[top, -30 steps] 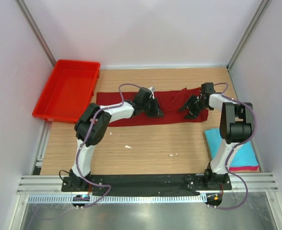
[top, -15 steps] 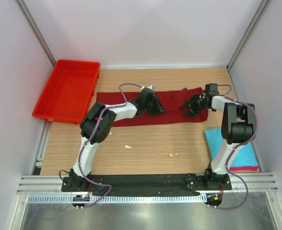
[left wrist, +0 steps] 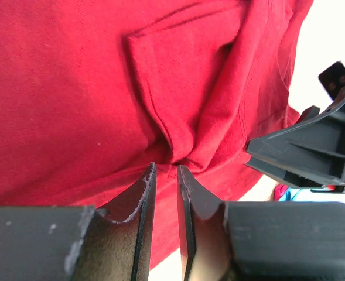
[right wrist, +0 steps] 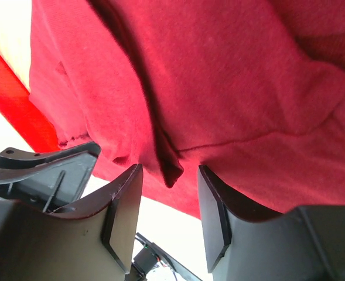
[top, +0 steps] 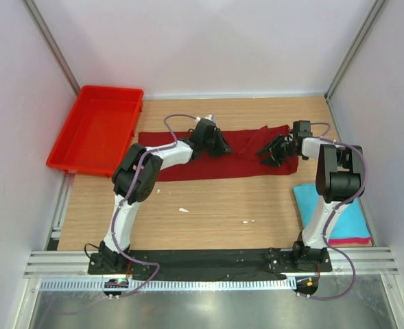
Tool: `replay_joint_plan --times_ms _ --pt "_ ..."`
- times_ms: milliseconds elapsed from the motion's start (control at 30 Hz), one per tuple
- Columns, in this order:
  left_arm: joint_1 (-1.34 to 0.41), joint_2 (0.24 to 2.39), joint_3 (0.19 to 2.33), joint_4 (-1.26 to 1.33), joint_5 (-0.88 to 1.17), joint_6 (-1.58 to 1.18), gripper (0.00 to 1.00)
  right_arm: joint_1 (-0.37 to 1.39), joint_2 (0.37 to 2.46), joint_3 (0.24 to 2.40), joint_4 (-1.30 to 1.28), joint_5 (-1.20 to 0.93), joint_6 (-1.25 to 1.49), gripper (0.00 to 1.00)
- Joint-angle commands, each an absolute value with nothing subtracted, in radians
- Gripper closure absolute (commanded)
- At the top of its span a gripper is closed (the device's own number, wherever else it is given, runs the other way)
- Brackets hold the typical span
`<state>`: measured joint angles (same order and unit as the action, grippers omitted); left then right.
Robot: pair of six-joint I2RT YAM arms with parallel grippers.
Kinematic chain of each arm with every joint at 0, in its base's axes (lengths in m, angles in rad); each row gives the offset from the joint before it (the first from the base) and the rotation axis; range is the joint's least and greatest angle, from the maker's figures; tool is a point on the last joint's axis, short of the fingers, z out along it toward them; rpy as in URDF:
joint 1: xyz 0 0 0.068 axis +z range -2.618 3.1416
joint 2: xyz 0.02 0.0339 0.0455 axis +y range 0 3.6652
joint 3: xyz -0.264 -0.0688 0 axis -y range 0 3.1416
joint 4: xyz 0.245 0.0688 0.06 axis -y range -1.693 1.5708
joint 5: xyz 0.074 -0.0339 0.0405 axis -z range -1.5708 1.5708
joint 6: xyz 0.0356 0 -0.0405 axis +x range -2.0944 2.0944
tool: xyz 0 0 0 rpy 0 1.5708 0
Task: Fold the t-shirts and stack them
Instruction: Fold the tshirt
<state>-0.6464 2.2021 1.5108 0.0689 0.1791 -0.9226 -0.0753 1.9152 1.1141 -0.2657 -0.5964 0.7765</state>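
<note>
The dark maroon t-shirt (top: 188, 154) lies spread out across the back of the table, with a rumpled ridge between the two grippers. My left gripper (top: 219, 145) rests on its middle, and in the left wrist view (left wrist: 165, 167) the jaws are nearly together with creases of the maroon shirt (left wrist: 72, 88) running into the tips. My right gripper (top: 270, 152) is at the shirt's right part. In the right wrist view (right wrist: 169, 170) it is open, with a hanging fold of the shirt (right wrist: 231, 76) between the jaws. The folded turquoise t-shirt (top: 328, 209) lies on the pink one (top: 352, 240) at the near right.
A bright red plastic tray (top: 95, 133) stands at the back left, partly over the table's edge. White walls and metal posts close in the table on three sides. Small white scraps lie on the wood at the middle (top: 183, 209).
My left gripper has moved away from me toward the shirt's back edge. My right gripper has shifted slightly toward the back. The shirt's outline is about the same.
</note>
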Motion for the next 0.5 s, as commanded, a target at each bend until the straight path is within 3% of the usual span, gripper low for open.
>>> replay_joint_plan --times_ms 0,300,467 --pt "-0.638 2.214 1.554 0.071 0.176 -0.94 0.79 -0.068 1.924 1.124 -0.224 -0.626 0.807 0.52" --pt "-0.635 2.235 1.562 0.06 0.184 -0.945 0.79 -0.051 1.945 1.115 -0.173 -0.635 0.842 0.57" --pt "-0.634 2.24 1.565 0.057 0.187 -0.946 0.79 -0.051 1.95 1.115 -0.173 -0.638 0.848 0.7"
